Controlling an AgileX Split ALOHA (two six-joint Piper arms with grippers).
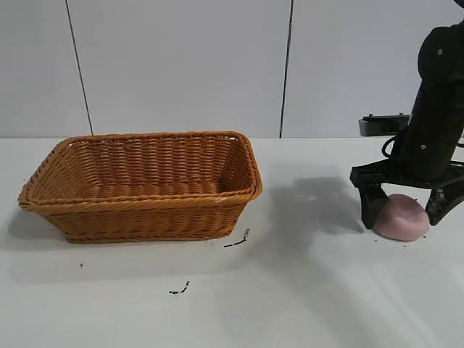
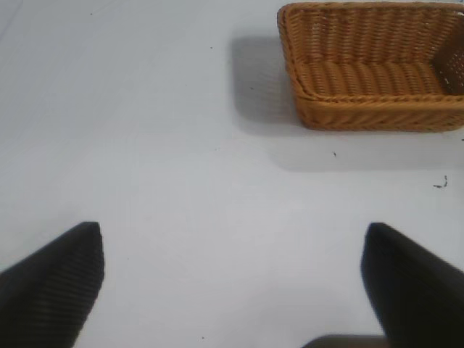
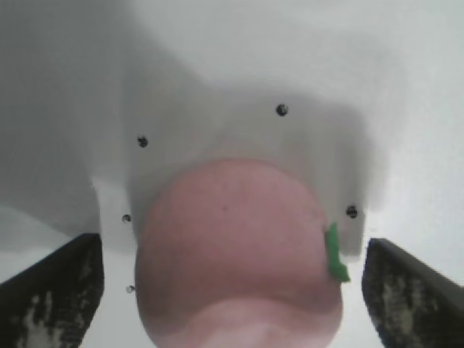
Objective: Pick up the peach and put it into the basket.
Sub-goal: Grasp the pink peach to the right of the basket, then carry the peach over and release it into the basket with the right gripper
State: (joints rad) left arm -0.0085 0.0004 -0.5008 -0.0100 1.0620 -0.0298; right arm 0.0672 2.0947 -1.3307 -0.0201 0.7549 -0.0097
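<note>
On the white bench [image 1: 304, 290], far to the right, sits the pink peach [image 1: 401, 217]. It has a tiny green bit on one side. The right tool [image 1: 406, 204] is low over the peach, with its two black fingers [image 1: 371, 203] spread wide, one on each side, not pinching it. Well apart, on the left, stands the big brown basket [image 1: 145, 210]. The left tool [image 2: 232, 283] is spread wide too, over bare bench, away from the basket.
</note>
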